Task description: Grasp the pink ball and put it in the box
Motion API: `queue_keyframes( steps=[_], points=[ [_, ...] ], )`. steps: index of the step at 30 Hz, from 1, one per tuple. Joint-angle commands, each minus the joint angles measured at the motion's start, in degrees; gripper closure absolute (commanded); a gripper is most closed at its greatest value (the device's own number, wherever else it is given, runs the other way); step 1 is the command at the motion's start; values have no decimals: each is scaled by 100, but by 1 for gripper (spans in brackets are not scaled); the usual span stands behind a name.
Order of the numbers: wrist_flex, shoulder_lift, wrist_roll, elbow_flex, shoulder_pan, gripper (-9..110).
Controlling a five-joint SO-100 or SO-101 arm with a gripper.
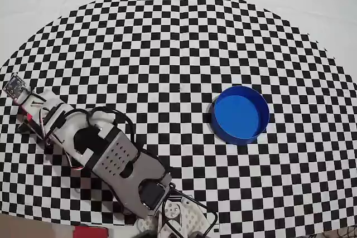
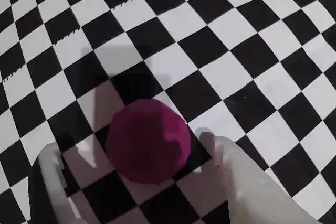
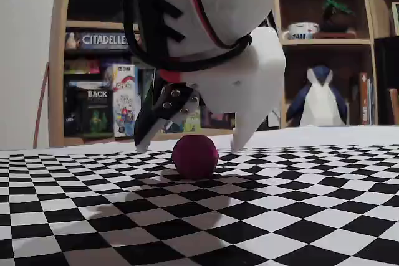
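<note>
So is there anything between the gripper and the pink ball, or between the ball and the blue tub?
Nothing visible. In the fixed view the open gripper straddles the pink ball, one finger on each side. In the overhead view only bare checkered cloth surrounds the blue tub; the arm hides the ball there.

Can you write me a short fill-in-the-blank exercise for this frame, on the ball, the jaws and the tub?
1. In the fixed view the pink ball rests on the ____ cloth.
2. The gripper has its jaws ____, one on each side of the ball.
3. In the overhead view the box is ____ in colour.
4. The box holds ____.

Missing words: checkered; open; blue; nothing
</note>
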State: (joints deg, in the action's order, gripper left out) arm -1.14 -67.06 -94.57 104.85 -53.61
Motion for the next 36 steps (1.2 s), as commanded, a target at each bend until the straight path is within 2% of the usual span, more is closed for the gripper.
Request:
queue_keyframes(
  steps=[1,36],
  points=[
    [-35,-18,-53,-299,-44,67],
    [-53,378,-53,-677,-44,67]
  ],
)
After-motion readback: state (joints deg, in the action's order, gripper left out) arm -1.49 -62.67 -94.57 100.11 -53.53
